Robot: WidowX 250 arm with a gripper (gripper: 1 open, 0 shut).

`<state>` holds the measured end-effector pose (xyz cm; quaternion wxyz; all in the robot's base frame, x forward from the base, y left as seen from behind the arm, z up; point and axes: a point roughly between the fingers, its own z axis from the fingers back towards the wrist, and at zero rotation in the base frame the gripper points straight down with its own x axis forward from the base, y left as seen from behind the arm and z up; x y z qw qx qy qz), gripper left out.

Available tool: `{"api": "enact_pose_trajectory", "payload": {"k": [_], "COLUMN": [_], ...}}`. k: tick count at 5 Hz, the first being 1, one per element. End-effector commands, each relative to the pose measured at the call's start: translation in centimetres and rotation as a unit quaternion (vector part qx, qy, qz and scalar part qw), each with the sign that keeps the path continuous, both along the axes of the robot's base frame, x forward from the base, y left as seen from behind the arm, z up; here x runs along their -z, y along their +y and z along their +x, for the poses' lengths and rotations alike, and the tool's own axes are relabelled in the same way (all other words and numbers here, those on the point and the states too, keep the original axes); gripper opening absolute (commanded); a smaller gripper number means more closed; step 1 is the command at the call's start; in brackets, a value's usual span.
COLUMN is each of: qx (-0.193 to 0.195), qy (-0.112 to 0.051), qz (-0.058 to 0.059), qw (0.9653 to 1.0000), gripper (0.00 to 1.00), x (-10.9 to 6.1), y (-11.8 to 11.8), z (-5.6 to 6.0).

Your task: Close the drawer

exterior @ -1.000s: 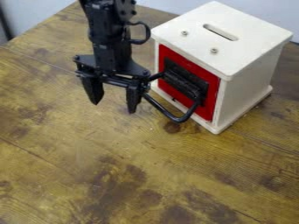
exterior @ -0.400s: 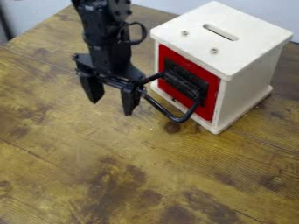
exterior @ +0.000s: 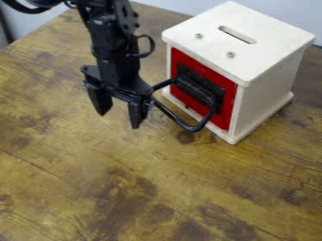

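- One relation governs the coming push: the drawer [exterior: 204, 87] lies just to the right of the gripper [exterior: 117, 113], its red face and black panel turned left and toward the near side, roughly facing the arm.
- The drawer sits in the cream casing [exterior: 242, 58]; its red front looks close to flush with the casing's edges, so I judge little or no travel is left.
- The large black loop handle [exterior: 186, 122] juts out from the front, leftward and nearward, its outer bend reaching close to the gripper; whether the two touch I cannot tell.
- The gripper's two fingers point down and stand apart, released, with nothing seen between them.
- The long axis of the black panel runs across the red front, from far left to near right; the push should go square to that, rightward and a little to the far side.
- Only one arm [exterior: 111, 42] serves here, and it comes in from the far left, already on the handle side.
- Edges to mind: the casing's overhanging top, and the loop itself, which could snag a finger or turn the casing if pressed off-centre.
- Open room lies left and near, where bare wooden table [exterior: 75, 179] shows; that side suits backing off and lining up.
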<state>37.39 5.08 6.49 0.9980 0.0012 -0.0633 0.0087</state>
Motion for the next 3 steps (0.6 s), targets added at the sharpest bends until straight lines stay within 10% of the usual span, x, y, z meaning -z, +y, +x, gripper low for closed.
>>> {"api": "enact_pose_trajectory", "payload": {"k": [1, 2, 3], "qx": [-0.025, -0.003, 0.019], "qy": [-0.014, -0.014, -0.016], "qz": [0.003, 0.004, 0.003], "qw": [0.9996, 0.9999, 0.9997], "gripper": [1.0, 1.0, 0.0], "x": [-1.75, -1.73, -1.7], "y": [1.32, 1.27, 1.13], "z": [0.1, 0.19, 0.27]}}
